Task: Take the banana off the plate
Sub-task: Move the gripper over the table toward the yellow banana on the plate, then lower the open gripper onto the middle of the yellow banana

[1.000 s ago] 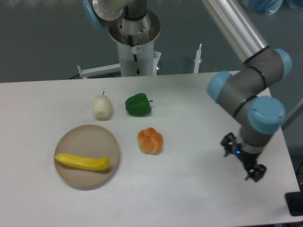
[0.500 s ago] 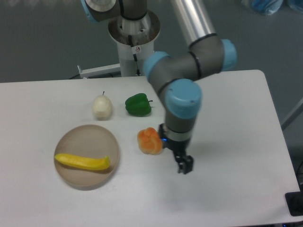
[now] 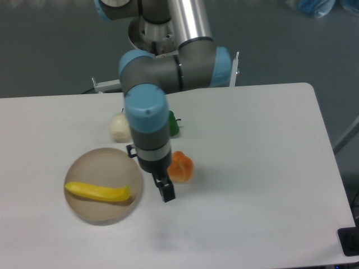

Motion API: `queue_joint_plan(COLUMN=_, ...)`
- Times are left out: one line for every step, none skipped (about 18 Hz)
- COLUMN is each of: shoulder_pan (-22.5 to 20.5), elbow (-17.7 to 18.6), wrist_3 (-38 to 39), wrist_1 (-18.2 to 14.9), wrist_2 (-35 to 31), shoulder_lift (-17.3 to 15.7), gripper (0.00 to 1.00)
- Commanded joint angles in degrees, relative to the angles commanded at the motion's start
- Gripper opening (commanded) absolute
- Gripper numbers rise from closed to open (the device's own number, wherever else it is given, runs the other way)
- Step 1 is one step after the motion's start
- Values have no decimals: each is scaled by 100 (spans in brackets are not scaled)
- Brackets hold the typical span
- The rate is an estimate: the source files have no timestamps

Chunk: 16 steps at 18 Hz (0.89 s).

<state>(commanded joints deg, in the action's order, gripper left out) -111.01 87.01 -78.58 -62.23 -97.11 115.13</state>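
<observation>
The bright yellow banana (image 3: 97, 192) lies across the front half of the round beige plate (image 3: 100, 162) at the table's left. My gripper (image 3: 166, 190) hangs above the table just right of the plate's rim, between the plate and the orange lobed fruit (image 3: 182, 166). It holds nothing. Its fingers point down and only one dark fingertip shows clearly, but the jaws are open. The banana is a short way to the gripper's left.
A pale round fruit with a stem (image 3: 118, 127) sits behind the plate. A green pepper (image 3: 173, 124) is mostly hidden behind my wrist. The arm's base post (image 3: 152, 33) stands at the table's back edge.
The arm has swept left across the table, from the right edge past the orange fruit to beside the plate. The fruits and the plate have not moved.
</observation>
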Motion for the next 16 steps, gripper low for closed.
queue_joint_plan(shoulder_pan=44, elbow=9, wrist_3=0, wrist_1=9, wrist_2=-1, shoulder_lift=26, gripper=100)
queue_joint_plan(shoulder_pan=114, elbow=9, wrist_3=44, wrist_1=9, wrist_2=17, shoulder_lift=44, gripper=100)
queue_joint_plan(shoulder_pan=176, elbow=9, wrist_3=166, wrist_1=26, wrist_2=17, shoulder_lift=96, gripper=100)
queue_joint_plan(shoulder_pan=238, elbow=9, wrist_3=263, wrist_1=35, wrist_2=17, shoulder_lift=140, gripper=100)
queue_joint_plan(shoulder_pan=282, elbow=9, wrist_3=272, wrist_1=35, wrist_2=17, shoulder_lift=167, gripper=100)
queue_joint_plan(shoulder_pan=326, elbow=18, wrist_3=281, wrist_1=44, wrist_2=17, shoulder_lift=228, gripper=100)
queue_joint_plan(shoulder_pan=378, elbow=26, wrist_3=290, wrist_1=44, wrist_2=17, shoulder_lift=290, gripper=100)
queue_joint_plan(shoulder_pan=440, elbow=27, wrist_3=299, wrist_1=53, wrist_2=17, shoulder_lift=360, gripper=100)
queue_joint_plan(shoulder_pan=484, elbow=27, wrist_3=334, wrist_1=114, wrist_2=17, shoulder_lift=413, gripper=100)
queue_joint_plan(shoulder_pan=545, elbow=35, wrist_3=386, wrist_1=297, wrist_2=17, shoulder_lift=492, gripper=100)
queue_joint_plan(shoulder_pan=615, elbow=27, wrist_3=413, wrist_1=516, wrist_2=17, shoulder_lift=579, gripper=100)
queue_joint_plan(shoulder_pan=660, elbow=27, wrist_3=413, wrist_1=753, wrist_2=17, shoulder_lift=685, gripper=100)
queue_joint_plan(shoulder_pan=660, elbow=27, wrist_3=413, wrist_1=782, wrist_2=17, shoulder_lift=747, gripper=100)
queue_joint_plan(shoulder_pan=695, elbow=35, wrist_3=413, wrist_1=782, wrist_2=17, shoulder_lift=782, gripper=99)
queue_joint_plan(shoulder_pan=713, elbow=44, wrist_3=413, wrist_1=782, wrist_2=8, shoulder_lift=791, gripper=98)
queue_joint_plan(shoulder_pan=722, elbow=70, wrist_3=422, wrist_1=782, wrist_2=8, shoulder_lift=791, gripper=97)
